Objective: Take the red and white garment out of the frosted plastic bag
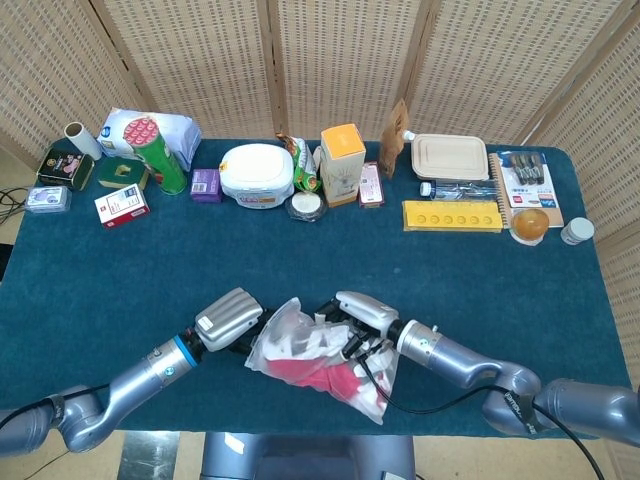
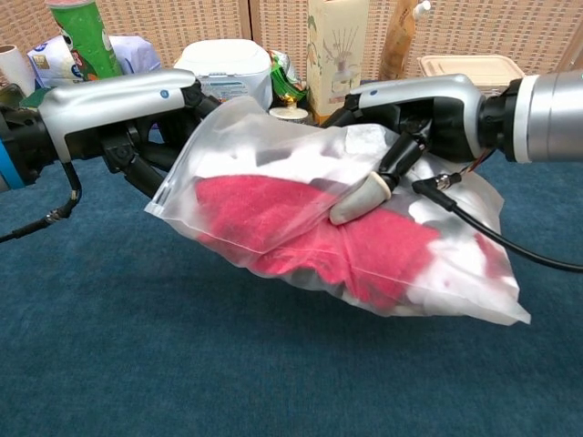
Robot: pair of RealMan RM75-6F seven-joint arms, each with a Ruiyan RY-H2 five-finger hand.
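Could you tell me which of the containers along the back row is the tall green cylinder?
It is the green tube near the left end, standing upright beside the white packet; the others are boxes, tubs or tins.

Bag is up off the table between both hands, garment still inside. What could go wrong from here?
The bag hangs from both hands with the garment sagging toward its low right corner; if the left hand slips off its edge, it may swing down. The right hand presses a finger on the film, so pulling might stretch plastic rather than free cloth. The right hand's cable could snag the bag.

Red and white garment [image 2: 301,232], frosted translucent bag [image 2: 455,282], dark teal tablecloth [image 1: 300,250]
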